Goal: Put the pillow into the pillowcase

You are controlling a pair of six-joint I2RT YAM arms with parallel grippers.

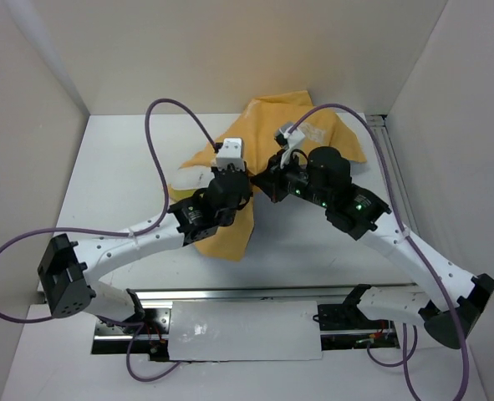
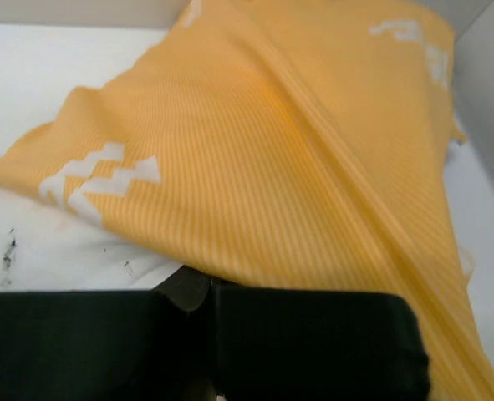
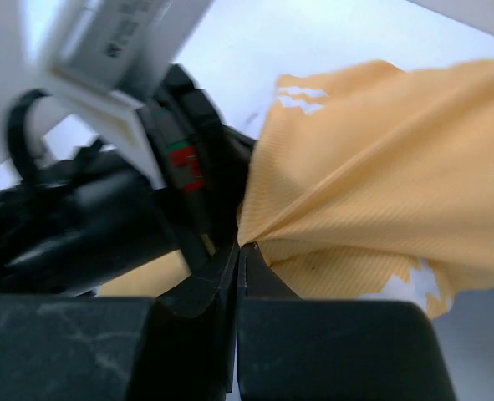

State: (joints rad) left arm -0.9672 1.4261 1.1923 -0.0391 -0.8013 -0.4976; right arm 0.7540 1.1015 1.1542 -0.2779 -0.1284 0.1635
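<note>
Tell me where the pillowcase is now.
In the top view the pillowcase lies crumpled mid-table toward the far wall; the right gripper pinches its middle beside the left gripper.

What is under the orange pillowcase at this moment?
Only a white bulge, likely the pillow, shows at the left edge of the pillowcase. How far it reaches underneath cannot be seen, because the pillowcase covers it.

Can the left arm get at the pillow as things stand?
Probably not directly: the left gripper is shut on the pillowcase, which lies over most of the pillow; only a white corner shows beside it.
</note>
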